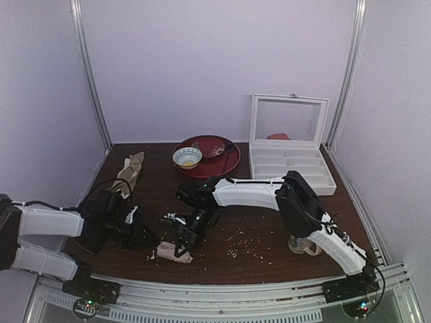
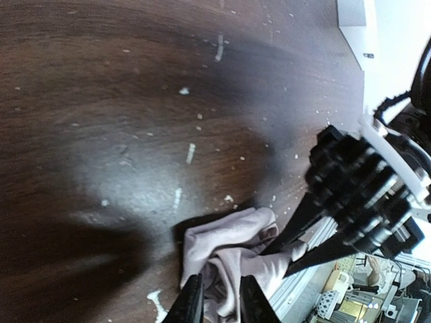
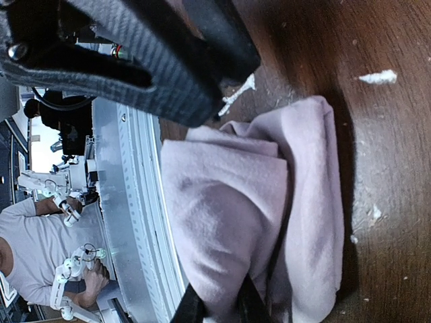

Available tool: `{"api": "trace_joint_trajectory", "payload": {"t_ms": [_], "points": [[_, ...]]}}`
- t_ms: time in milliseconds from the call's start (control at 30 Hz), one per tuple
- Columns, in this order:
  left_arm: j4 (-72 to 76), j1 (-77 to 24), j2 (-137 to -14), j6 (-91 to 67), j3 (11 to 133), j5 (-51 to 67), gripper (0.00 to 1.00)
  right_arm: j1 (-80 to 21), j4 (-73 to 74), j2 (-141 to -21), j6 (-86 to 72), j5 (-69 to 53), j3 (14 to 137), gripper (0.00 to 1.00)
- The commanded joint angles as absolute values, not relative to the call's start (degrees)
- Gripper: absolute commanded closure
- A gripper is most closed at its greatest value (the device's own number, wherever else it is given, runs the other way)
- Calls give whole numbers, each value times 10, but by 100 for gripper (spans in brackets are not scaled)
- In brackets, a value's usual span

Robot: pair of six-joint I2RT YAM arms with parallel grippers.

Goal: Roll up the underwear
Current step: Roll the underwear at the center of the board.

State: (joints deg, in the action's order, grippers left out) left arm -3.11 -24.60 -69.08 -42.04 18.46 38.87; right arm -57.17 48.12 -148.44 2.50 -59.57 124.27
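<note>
The underwear is a bunched pale pink bundle at the table's near edge, left of centre. In the left wrist view my left gripper stands over the underwear with a fold of it filling the narrow gap between the fingers. My right gripper pinches another fold of the underwear from the opposite side. From above, the left gripper and the right gripper flank the bundle closely. The waistband is hidden in the folds.
A red plate with a small bowl sits at the back. To its right is a white compartment box with its lid up. A beige-olive cloth lies back left. Crumbs dot the table. The metal front rail runs just below the bundle.
</note>
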Motion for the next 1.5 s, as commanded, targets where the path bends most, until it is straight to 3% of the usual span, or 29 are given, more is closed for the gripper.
{"api": "trace_joint_trajectory", "payload": {"t_ms": [0, 200, 567, 867, 1067, 1233, 1467], "points": [[-8, -261, -668, -420, 183, 407, 71, -574, 497, -1519, 14, -552, 1240, 100], [-8, -285, -647, -425, 165, 416, 61, -573, 498, -1518, 16, -541, 1239, 100], [-15, -307, -648, -422, 153, 417, 55, -573, 503, -1518, 18, -531, 1238, 100], [-2, -328, -696, -421, 169, 391, 56, -573, 502, -1515, 18, -525, 1238, 100], [28, -329, -729, -431, 173, 382, 63, -573, 505, -1511, 22, -521, 1234, 100], [10, -329, -721, -432, 180, 361, 55, -573, 505, -1510, 24, -522, 1229, 100], [13, -329, -732, -433, 193, 350, 55, -574, 510, -1508, 30, -519, 1226, 100]]}}
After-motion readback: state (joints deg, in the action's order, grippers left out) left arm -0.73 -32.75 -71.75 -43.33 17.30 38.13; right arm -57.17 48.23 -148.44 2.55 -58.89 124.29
